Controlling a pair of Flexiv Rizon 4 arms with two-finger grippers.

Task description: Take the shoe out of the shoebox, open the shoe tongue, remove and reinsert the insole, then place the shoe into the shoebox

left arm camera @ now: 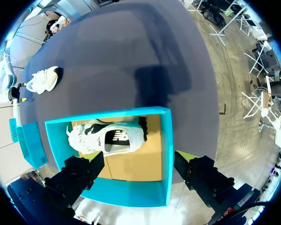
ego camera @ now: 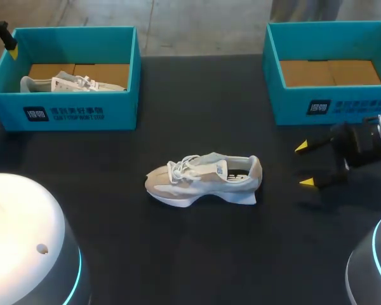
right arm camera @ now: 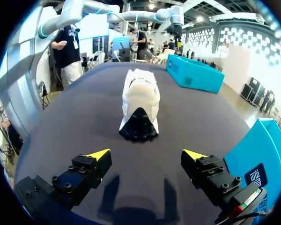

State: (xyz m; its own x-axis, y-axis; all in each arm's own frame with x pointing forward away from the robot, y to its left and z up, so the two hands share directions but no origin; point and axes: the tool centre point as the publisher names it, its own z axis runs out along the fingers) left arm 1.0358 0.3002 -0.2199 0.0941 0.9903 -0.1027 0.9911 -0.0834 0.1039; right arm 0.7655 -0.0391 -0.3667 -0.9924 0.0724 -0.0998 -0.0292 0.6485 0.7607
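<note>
Shoe (ego camera: 203, 180) on bench (ego camera: 197, 254); both grippers spread wide, nothing held.
Set on its sole mid-bench between left shoebox (ego camera: 82, 114) and right shoebox (ego camera: 330, 105), heel toward right gripper (ego camera: 303, 164), clear of its fingers. Insole hard to make out inside the collar. Second shoe (left arm camera: 105, 138) lying in left shoebox, partly hidden by the box wall in the head view. Left gripper (left arm camera: 138, 159) above that box, one yellow tip showing plainly at the finger's end, nearly cut off at the head view's corner. Cardboard floor showing in right shoebox.
</note>
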